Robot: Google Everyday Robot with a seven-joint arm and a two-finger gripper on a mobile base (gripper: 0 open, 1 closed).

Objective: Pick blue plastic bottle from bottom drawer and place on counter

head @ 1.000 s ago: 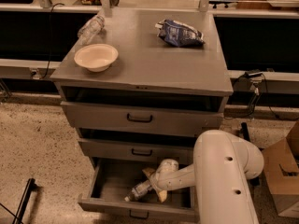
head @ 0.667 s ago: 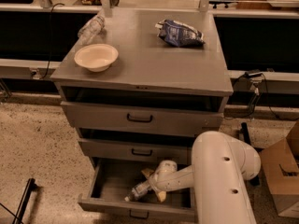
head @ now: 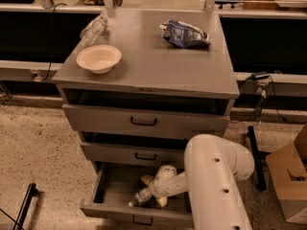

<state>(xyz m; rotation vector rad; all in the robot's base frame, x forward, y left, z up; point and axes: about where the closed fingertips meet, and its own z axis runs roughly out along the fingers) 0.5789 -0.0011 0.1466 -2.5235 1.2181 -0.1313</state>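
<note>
The bottom drawer is pulled open below the two wider drawer fronts. The blue plastic bottle lies inside it on its side, with its cap towards the drawer's front left. My gripper is down inside the drawer at the bottle's body end, on or right against it. My white arm reaches in from the right and hides the drawer's right part. The grey counter tops the cabinet.
On the counter stand a cream bowl at front left, a plain clear bottle behind it, and a dark blue snack bag at back right. The top drawer and middle drawer are slightly open. A cardboard box stands at right.
The arm has shifted very slightly; the gripper stays at the bottle in the bottom drawer. Nothing else moved.
</note>
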